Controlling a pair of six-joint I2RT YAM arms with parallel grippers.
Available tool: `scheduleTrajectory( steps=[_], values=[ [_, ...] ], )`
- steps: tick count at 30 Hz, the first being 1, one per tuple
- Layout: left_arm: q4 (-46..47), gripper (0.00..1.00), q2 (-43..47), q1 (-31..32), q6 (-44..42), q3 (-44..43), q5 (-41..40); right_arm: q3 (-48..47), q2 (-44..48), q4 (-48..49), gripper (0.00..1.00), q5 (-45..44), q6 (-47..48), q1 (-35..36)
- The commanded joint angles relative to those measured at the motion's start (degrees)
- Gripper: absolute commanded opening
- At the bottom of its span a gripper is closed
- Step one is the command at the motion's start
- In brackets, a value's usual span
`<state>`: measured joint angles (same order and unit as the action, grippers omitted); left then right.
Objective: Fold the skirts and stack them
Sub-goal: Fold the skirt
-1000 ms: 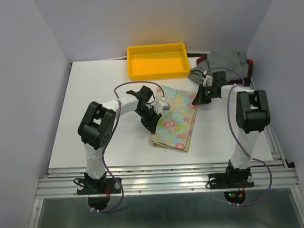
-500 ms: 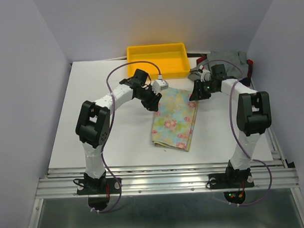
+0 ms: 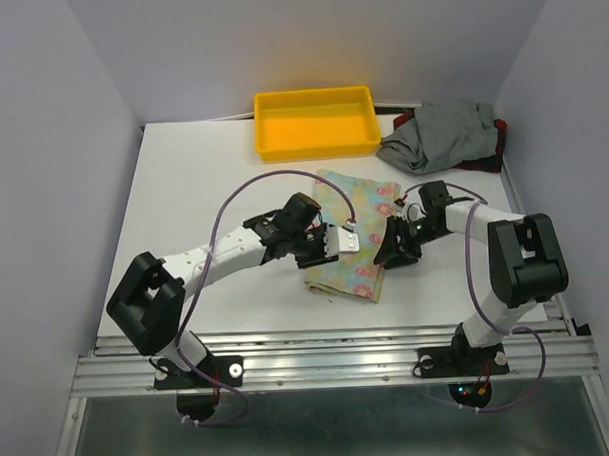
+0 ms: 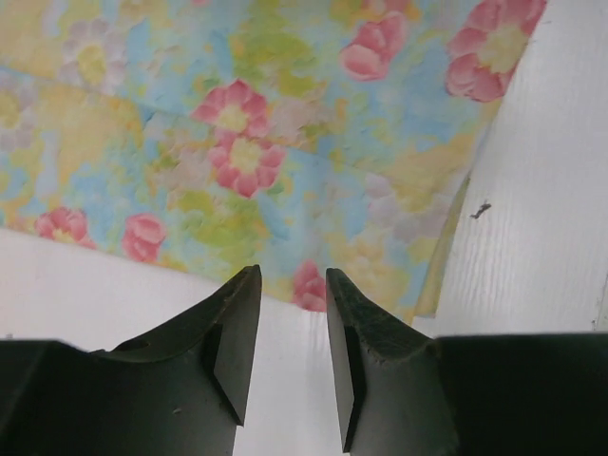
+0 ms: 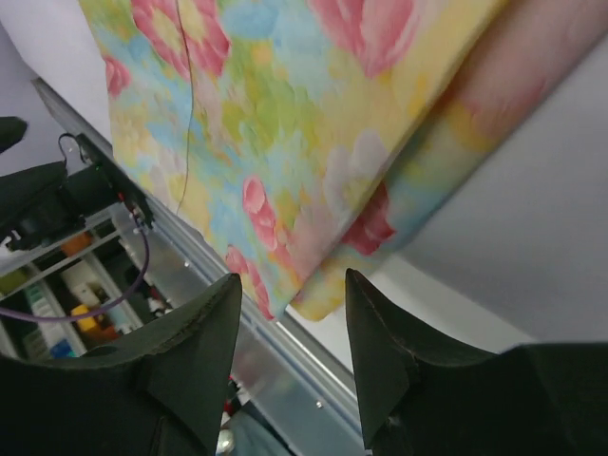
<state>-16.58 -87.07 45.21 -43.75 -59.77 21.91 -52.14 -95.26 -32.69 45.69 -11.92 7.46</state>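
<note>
Folded floral skirt (image 3: 359, 201), centre: left gripper (image 4: 293, 285) at its 8 o'clock edge, right gripper (image 5: 290, 285) at 4 o'clock; both fingers apart, empty. At 1 o'clock, grey skirt (image 3: 443, 133).

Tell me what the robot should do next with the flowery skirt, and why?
Probably lower both and pinch the near edge of the floral skirt. The left end effector and right end effector are open, empty, and hang just above that edge.
</note>
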Motion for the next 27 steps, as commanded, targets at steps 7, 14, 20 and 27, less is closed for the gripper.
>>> scheduleTrajectory(
  steps=[7,14,20,27],
  values=[
    [7.00,0.40,-5.48,8.13,2.26,4.40,-6.88,-1.90,-6.34,0.17,0.51,-2.70,1.03,-0.43],
    [6.21,0.38,-13.64,10.07,10.51,-1.48,-6.71,-3.41,-1.78,-3.60,0.64,-7.19,-1.44,-0.43],
    [5.68,0.38,-16.99,10.07,16.41,-5.27,-4.78,1.07,2.53,-7.22,0.76,-9.82,-2.23,-0.43],
    [5.42,0.37,-18.31,10.07,19.93,-7.91,-2.75,8.98,7.64,-3.09,0.80,-8.60,-7.49,-0.43]
  ],
)
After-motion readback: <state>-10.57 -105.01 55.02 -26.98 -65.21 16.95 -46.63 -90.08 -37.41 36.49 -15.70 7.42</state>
